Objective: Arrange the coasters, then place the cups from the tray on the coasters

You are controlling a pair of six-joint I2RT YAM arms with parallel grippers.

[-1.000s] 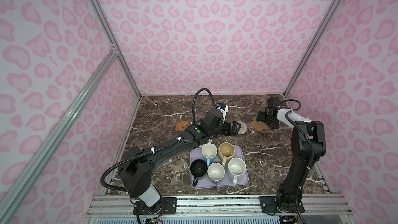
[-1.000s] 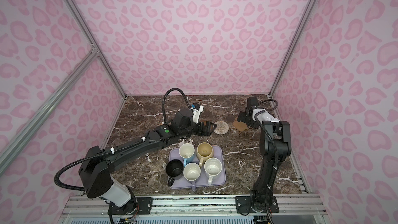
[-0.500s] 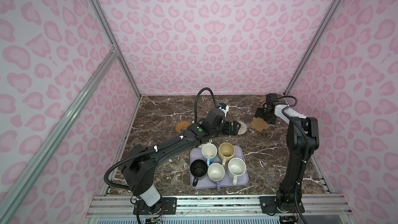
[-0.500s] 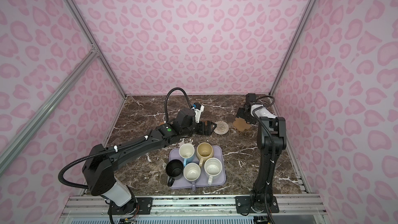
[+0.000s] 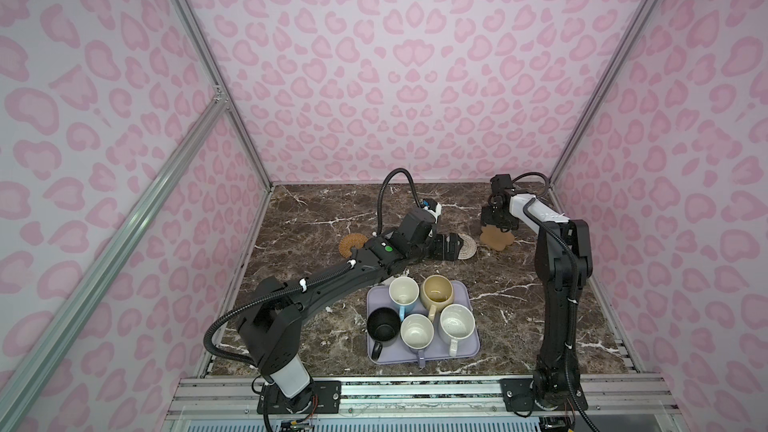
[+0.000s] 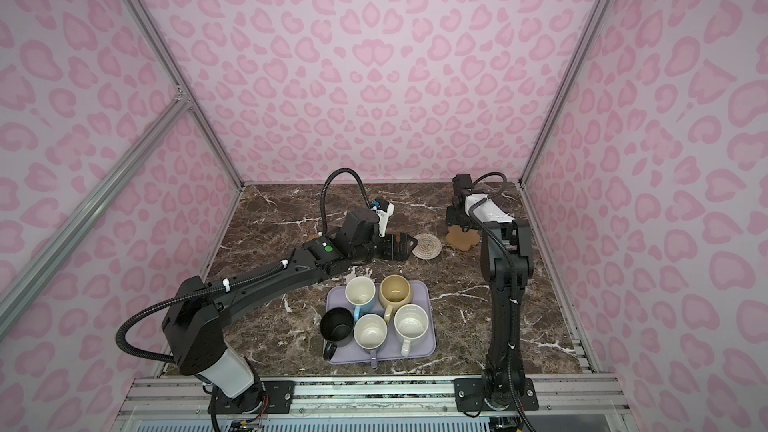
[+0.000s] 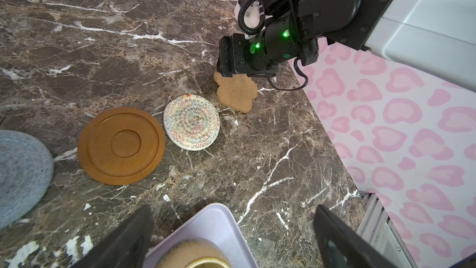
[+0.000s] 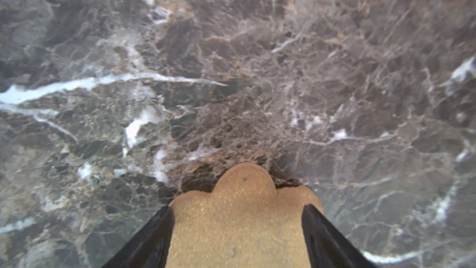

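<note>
My right gripper is at the back right, closing on the tan flower coaster, its fingers at two opposite edges. My left gripper hovers open and empty beside the cream woven coaster. The brown wooden disc and the blue-grey coaster lie beneath that arm. The orange coaster lies further left. On the lavender tray stand the light blue, yellow, black, lavender and speckled cups.
Pink patterned walls close the marble table on three sides. The right wall runs close behind the right gripper. The left arm's forearm stretches diagonally past the tray's far left corner.
The right gripper has shifted toward the back wall over the tan flower coaster and narrowed its jaws onto its edges. The left arm has barely moved.
</note>
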